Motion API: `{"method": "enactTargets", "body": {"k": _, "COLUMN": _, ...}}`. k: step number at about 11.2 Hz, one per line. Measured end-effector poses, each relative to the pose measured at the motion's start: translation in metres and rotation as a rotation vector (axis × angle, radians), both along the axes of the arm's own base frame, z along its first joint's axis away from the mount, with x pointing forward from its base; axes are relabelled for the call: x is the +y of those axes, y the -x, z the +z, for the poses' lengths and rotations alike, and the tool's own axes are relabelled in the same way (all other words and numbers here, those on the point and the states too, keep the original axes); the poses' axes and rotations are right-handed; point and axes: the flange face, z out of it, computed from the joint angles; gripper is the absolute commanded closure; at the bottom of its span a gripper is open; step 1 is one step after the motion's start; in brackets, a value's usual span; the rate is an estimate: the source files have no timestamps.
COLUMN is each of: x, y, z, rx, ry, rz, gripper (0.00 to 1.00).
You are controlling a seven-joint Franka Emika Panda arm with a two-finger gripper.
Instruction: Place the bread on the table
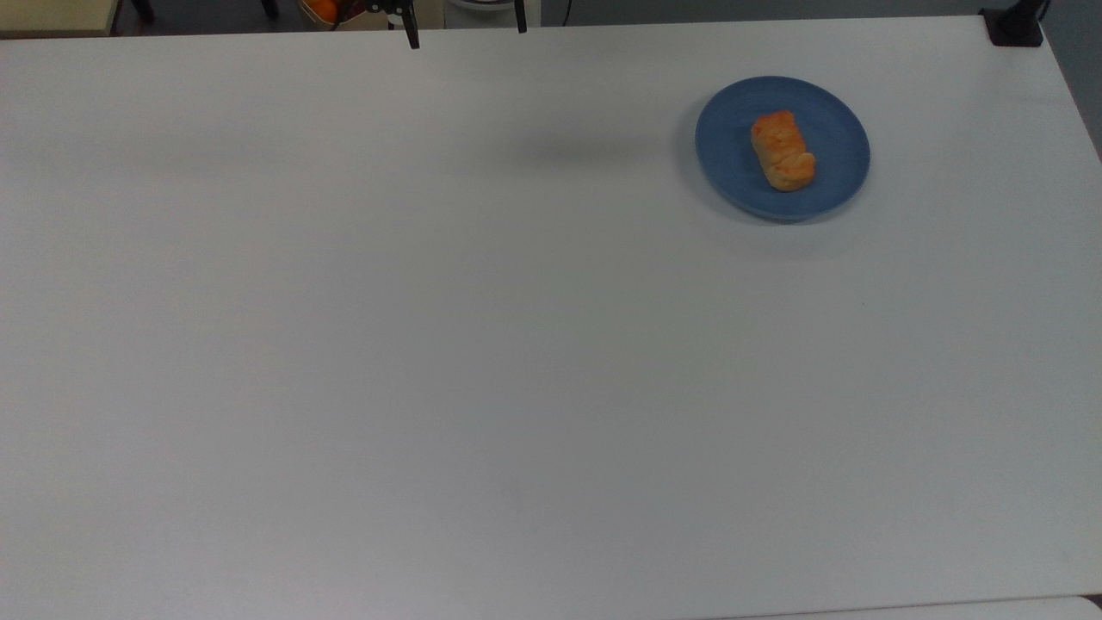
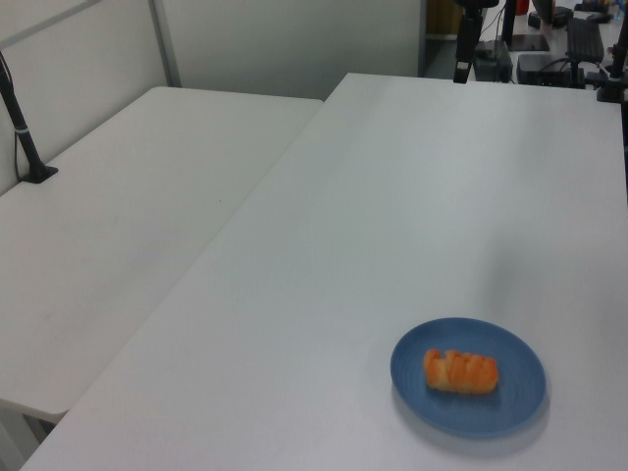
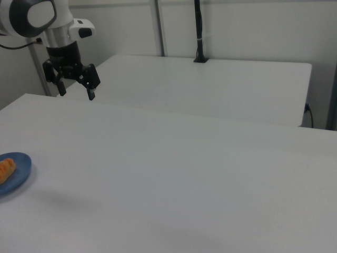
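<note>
Gripper (image 3: 76,94) spread wide, holding nothing, hanging in the air above the table (image 1: 430,344) at its far edge in the top view. Bread (image 1: 783,151) lies flat on the blue plate (image 1: 732,172), well apart from the gripper, off to the top view's right and lower down.

The table (image 1: 482,344) is a wide, plain white top with a smooth matte surface. A round blue plate (image 1: 732,164) sits directly on it near the top view's upper right corner, and the bread (image 1: 782,151) lies on the plate, not on the tabletop. A second white table (image 2: 118,235) stands against its edge at the left view's left.
</note>
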Motion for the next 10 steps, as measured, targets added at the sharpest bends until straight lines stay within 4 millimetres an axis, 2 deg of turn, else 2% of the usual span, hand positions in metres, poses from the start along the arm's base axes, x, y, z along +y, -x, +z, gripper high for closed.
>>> {"method": "enactTargets", "body": {"k": 3, "x": 0.001, "y": 0.001, "z": -0.001, "rx": 0.010, "ry": 0.001, "rz": 0.002, "gripper": 0.00}}
{"method": "enactTargets", "body": {"k": 6, "x": 0.008, "y": 0.011, "z": -0.008, "rx": 0.093, "ry": 0.007, "rz": 0.022, "gripper": 0.00}}
{"method": "enactTargets", "body": {"k": 8, "x": 0.021, "y": 0.018, "z": -0.015, "rx": 0.141, "ry": 0.013, "rz": 0.069, "gripper": 0.00}}
{"method": "enactTargets", "body": {"k": 10, "x": 0.050, "y": 0.029, "z": -0.032, "rx": 0.212, "ry": 0.023, "rz": 0.134, "gripper": 0.00}}
